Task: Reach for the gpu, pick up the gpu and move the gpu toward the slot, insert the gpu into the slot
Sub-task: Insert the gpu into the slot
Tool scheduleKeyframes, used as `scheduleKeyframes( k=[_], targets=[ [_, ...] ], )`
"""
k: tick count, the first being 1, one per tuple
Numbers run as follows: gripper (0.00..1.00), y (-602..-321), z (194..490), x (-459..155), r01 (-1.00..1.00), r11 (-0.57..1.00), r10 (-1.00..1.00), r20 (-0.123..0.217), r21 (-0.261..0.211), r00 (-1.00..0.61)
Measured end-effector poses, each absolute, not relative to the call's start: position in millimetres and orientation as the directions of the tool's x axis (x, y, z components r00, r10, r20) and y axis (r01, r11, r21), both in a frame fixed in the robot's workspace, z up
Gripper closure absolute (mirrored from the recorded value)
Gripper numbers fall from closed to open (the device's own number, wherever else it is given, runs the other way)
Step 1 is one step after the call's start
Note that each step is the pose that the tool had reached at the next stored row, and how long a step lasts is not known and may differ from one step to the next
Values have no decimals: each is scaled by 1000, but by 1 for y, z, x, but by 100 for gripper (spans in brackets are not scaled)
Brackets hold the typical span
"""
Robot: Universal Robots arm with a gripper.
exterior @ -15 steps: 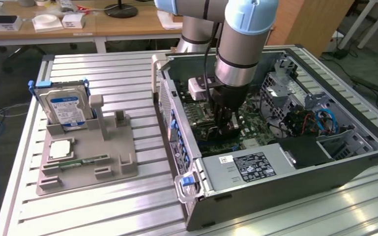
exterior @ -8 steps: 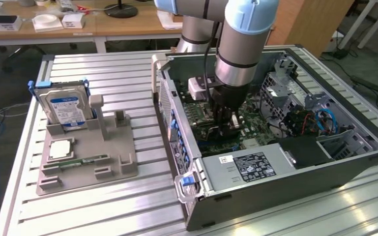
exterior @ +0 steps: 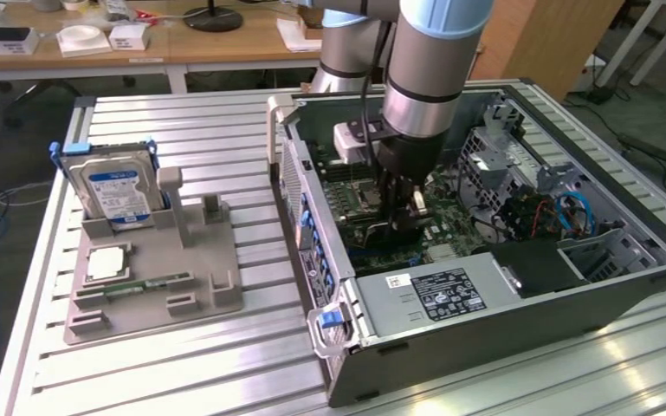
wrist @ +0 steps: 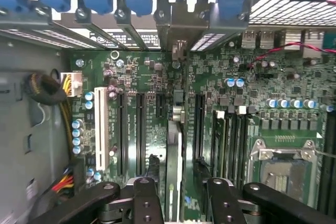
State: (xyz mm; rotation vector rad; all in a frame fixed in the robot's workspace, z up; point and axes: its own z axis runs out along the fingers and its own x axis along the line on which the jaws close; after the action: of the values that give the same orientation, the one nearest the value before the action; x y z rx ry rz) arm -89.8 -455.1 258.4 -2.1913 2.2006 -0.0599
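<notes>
1. Exterior view: open PC case (exterior: 506, 338) lying on the bench (exterior: 194, 381), motherboard (exterior: 362, 227) inside. Pincer (exterior: 402, 227) down in there, open around the gpu (exterior: 416, 201). Grey tray (exterior: 153, 290) alongside holding a hard drive (exterior: 115, 188).
2. Wrist view: gpu (wrist: 173, 177) edge-on between fingers (wrist: 148, 195), lined up over the slot (wrist: 178, 103).

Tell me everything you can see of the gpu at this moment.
The gpu appears edgewise as a thin upright card, dark with a pale silvery edge and a metal bracket toward the case's rear slots. The gripper is part open around it, a black finger on each side. It stands over the green motherboard, in line with the slot, between the long black connectors. Whether its lower edge is seated cannot be told. In the exterior view it is inside the open computer case.
</notes>
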Motion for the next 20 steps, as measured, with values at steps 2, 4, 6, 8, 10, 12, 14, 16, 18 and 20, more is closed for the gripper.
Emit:
scheduleKeyframes(
  k=[2,4,6,8,10,12,14,16,18,20],
  targets=[
    [61,-455,264,-90,-998,4,-1000,2,-55,-4],
    [61,-455,270,-90,-998,4,-1000,2,-58,-4],
    [62,-455,271,-90,-998,4,-1000,2,-62,-4],
    [69,-455,271,-90,-998,4,-1000,2,-62,-4],
    [75,-455,271,-90,-998,4,-1000,2,-62,-4],
    [86,-455,271,-90,-998,4,-1000,2,-62,-4],
    [90,-455,271,-90,-998,4,-1000,2,-62,-4],
    [90,-455,271,-90,-998,4,-1000,2,-62,-4],
    [90,-455,271,-90,-998,4,-1000,2,-62,-4],
    [90,-455,271,-90,-998,4,-1000,2,-62,-4]
  ],
)
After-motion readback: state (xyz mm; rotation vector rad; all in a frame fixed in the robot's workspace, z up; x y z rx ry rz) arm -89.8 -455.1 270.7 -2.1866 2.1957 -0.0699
